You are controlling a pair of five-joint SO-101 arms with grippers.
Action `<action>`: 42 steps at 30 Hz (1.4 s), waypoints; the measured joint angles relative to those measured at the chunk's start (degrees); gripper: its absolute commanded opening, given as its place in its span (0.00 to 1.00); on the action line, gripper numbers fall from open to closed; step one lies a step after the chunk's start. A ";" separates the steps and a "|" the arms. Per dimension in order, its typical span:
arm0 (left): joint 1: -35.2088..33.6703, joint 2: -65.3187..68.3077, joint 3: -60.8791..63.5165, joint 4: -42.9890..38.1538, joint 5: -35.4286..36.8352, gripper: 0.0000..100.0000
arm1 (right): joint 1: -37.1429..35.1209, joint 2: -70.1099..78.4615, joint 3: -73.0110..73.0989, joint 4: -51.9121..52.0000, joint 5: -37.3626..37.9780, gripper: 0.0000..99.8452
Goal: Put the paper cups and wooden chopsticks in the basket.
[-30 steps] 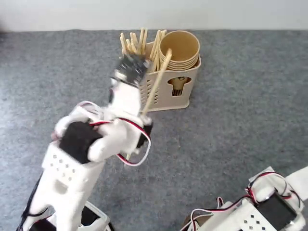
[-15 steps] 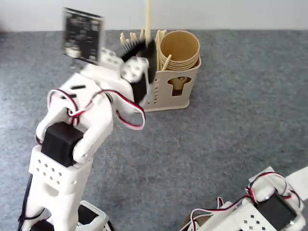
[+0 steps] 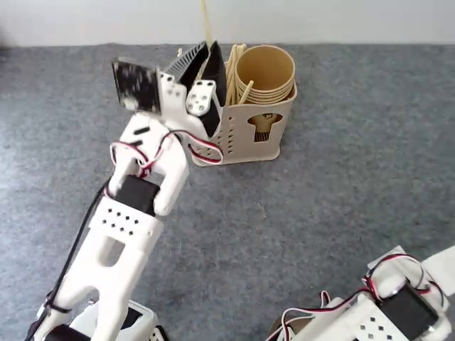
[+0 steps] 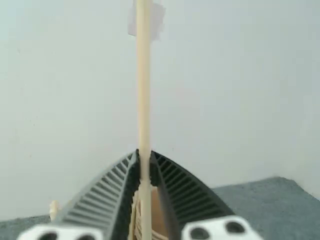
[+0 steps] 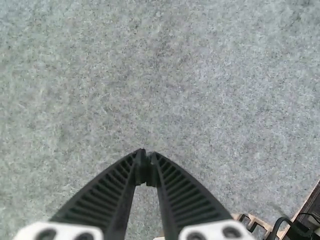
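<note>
my left hand (image 4: 143,156) pinching 1 chopstick (image 4: 143,75) upright over basket (image 3: 257,145), guessing so it drops straight in. right hand (image 5: 145,155) pressed together, empty, parked over worktop (image 5: 210,75)

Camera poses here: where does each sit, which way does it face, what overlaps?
High view: fixed above the table, looking down at the basket; shows the left arm and part of the right arm.
Left wrist view: on the left arm's wrist, facing a white wall past the left gripper, shut on a chopstick held upright.
Right wrist view: on the right arm's wrist, facing down at the table; right gripper shut, empty.
Shared: high and left wrist views both show the left gripper and its chopstick.
</note>
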 measured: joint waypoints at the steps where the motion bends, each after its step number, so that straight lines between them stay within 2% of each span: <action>1: -0.35 0.00 2.64 -3.96 0.00 0.01 | 0.00 0.00 0.00 0.00 0.00 0.01; 3: -0.79 0.00 6.33 -10.64 0.09 0.01 | 0.00 0.00 0.00 0.00 0.00 0.01; 5: -0.97 0.00 6.95 -13.19 0.09 0.01 | 0.00 0.00 0.00 0.00 0.00 0.01; 10: -1.05 2.37 5.98 -14.42 0.09 0.01 | 0.00 0.00 0.53 0.00 0.00 0.01; 20: -5.63 22.77 -3.08 -14.51 0.26 0.02 | 0.09 -0.44 1.76 0.00 0.00 0.01; 26: -5.89 22.59 -0.35 -14.86 -0.09 0.22 | 0.00 -0.53 1.76 0.00 0.00 0.01; 29: -5.89 19.43 0.18 -8.79 -0.09 0.23 | 0.00 -0.53 1.76 0.00 0.00 0.01; 35: -4.84 11.60 -2.73 8.44 2.90 0.23 | 0.00 -0.53 1.76 0.00 0.00 0.01; 42: -4.13 4.04 -7.74 23.12 5.54 0.23 | -3.52 -0.53 1.76 0.00 0.00 0.01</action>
